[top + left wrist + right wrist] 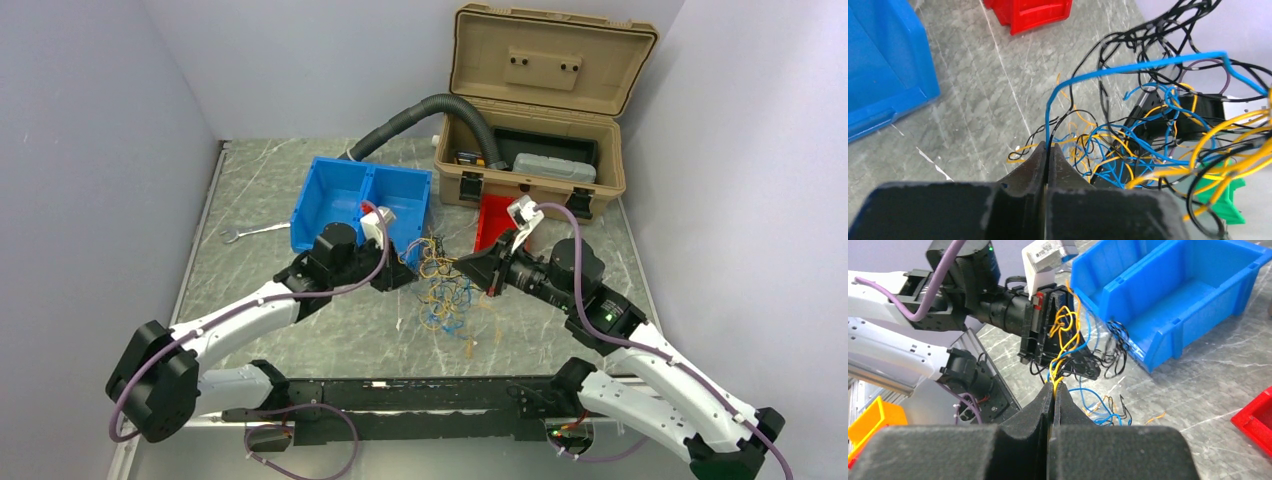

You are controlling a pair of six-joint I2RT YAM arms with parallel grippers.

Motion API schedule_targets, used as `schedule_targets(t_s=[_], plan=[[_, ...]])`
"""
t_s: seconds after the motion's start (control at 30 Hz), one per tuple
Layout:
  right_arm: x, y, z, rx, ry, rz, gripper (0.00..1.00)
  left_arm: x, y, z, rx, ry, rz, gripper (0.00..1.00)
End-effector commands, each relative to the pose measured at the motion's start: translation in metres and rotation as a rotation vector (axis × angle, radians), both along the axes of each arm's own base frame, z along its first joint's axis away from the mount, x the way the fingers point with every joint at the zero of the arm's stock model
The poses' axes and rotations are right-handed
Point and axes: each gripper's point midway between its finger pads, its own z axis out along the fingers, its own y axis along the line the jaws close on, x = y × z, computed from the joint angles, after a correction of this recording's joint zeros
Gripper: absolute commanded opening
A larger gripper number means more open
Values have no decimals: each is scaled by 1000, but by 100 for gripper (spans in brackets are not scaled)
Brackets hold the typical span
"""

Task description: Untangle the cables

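We find the cables point(445, 292) as one tangled bundle on and above the table point(230, 275), between the two grippers and just in front of the blue bin point(345, 195) and the red bin point(493, 215). The left gripper point(1047, 149) has its jaws pressed together on a blue wire point(1148, 65) that arches up out of the tangle, and the right gripper point(1054, 386) has its jaws pressed together on a yellow wire point(1058, 371) that leads toward the left gripper. Loose strands lie on the table beneath.
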Motion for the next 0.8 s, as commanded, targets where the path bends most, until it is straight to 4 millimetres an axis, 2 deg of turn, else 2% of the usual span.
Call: schedule_targets(t_s=[0.0, 0.07, 0.17, 0.33, 0.43, 0.63, 0.77], plan=[[13, -13, 2, -4, 18, -116, 0, 19, 0, 32, -14, -61, 66, 0], [26, -30, -10, -43, 51, -246, 0, 28, 23, 21, 64, -37, 170, 0], [44, -64, -28, -114, 98, -461, 0, 32, 58, 11, 110, -14, 267, 0], [55, -122, -56, -192, 171, -787, 0, 32, 114, 1, 163, 1, 436, 0], [54, -153, -70, -172, 200, -963, 0, 30, 151, -1, 192, 23, 604, 0], [43, -198, -81, -119, 192, -1166, 0, 23, 199, -3, 189, 40, 831, 0], [37, -214, -76, -115, 182, -1229, 0, 18, 226, 0, 230, 32, 959, 0]])
